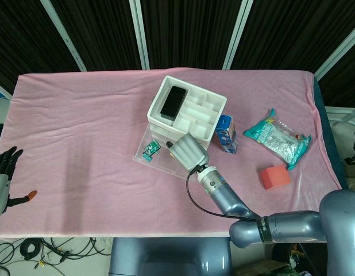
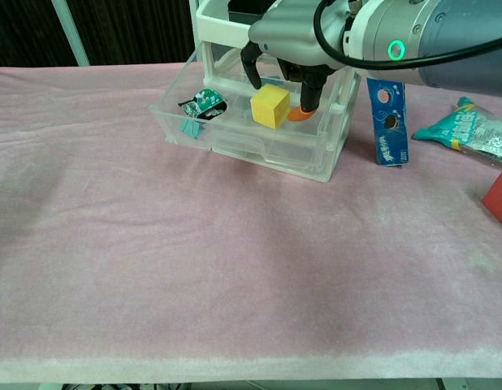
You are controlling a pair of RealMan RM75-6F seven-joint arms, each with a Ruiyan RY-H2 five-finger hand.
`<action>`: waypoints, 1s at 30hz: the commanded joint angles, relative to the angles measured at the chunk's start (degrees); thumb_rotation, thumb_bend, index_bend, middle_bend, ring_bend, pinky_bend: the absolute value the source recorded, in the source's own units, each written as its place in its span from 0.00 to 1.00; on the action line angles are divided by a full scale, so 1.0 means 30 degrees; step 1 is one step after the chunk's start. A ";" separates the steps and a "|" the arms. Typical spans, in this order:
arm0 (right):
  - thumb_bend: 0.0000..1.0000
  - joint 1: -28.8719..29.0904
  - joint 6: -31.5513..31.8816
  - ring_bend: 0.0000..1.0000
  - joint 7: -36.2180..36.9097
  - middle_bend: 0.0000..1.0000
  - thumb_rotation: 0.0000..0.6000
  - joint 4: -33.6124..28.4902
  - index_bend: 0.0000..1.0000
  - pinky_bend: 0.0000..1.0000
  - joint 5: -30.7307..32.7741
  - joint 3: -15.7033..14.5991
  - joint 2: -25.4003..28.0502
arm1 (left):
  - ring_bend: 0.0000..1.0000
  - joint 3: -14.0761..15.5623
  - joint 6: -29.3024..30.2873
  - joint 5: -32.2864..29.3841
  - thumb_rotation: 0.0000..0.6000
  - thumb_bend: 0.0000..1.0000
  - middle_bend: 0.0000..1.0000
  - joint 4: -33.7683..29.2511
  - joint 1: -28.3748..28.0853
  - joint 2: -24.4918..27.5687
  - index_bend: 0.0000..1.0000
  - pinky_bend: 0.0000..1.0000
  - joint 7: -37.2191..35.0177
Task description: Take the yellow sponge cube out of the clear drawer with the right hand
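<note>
The yellow sponge cube (image 2: 270, 106) sits in the pulled-out clear drawer (image 2: 235, 140) at the bottom of a white organizer (image 1: 189, 109). My right hand (image 2: 293, 41) hangs over the drawer with its fingers pointing down on either side of the cube; a dark finger is at the cube's upper left and the orange-tipped thumb is close to its right face. No firm grip shows. In the head view the right hand (image 1: 188, 150) covers the cube. My left hand (image 1: 2, 172) is at the table's far left edge, fingers apart and holding nothing.
A small green packet (image 2: 204, 104) lies in the drawer's left part. A blue box (image 2: 387, 122) stands just right of the drawer. Further right are a snack bag (image 1: 278, 138) and a red block (image 1: 274, 176). A black item (image 1: 173, 102) lies in the organizer's top tray.
</note>
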 commanded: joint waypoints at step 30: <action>0.19 0.0016 0.0038 1.00 0.0006 1.00 1.00 0.0139 0.38 0.94 -0.0007 -0.0128 -0.0210 | 0.00 0.0038 0.0043 0.0078 1.00 0.00 0.00 -0.0052 0.0002 -0.0038 0.00 0.00 0.0114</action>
